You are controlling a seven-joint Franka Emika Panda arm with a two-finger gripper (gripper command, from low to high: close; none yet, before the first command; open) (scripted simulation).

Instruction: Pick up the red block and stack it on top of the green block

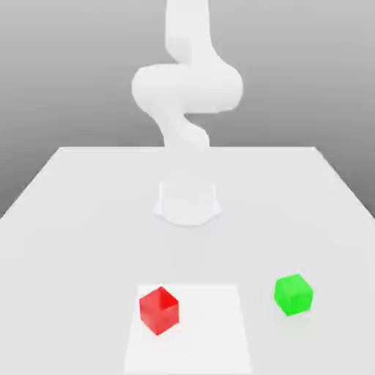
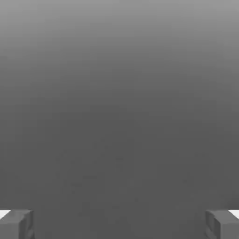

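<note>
Plain grey backdrop, flat white desk (image 1: 73, 212) filling the lower part of the exterior view. Largest item: the white robot arm (image 1: 184, 91), its round base sitting mid-desk, upper links folded up and out of the top of the exterior view. Next, a slightly brighter white square patch (image 1: 212, 329) on the desk, in front of the base.

The small bright red matte cube (image 1: 159, 310) rests on that patch, near its edge on the exterior view's left, turned so a corner faces the camera. The small bright green matte cube (image 1: 294, 294), about the same size, sits flat on the bare desk just off the patch on the exterior view's right. The 2 cubes are well apart, nothing touching either.

Hand view: gripper (image 2: 119, 225) with its 2 grey fingers (image 2: 16, 224) spread wide at opposite edges, nothing between them, so released and empty, looking at grey background with neither cube in sight.

Progress: my read is 0 steps done. Red cube not grasped, not lifted, green cube bare on top. Left: come down over red, clench, lift, carry across, set it square on green, release.
</note>
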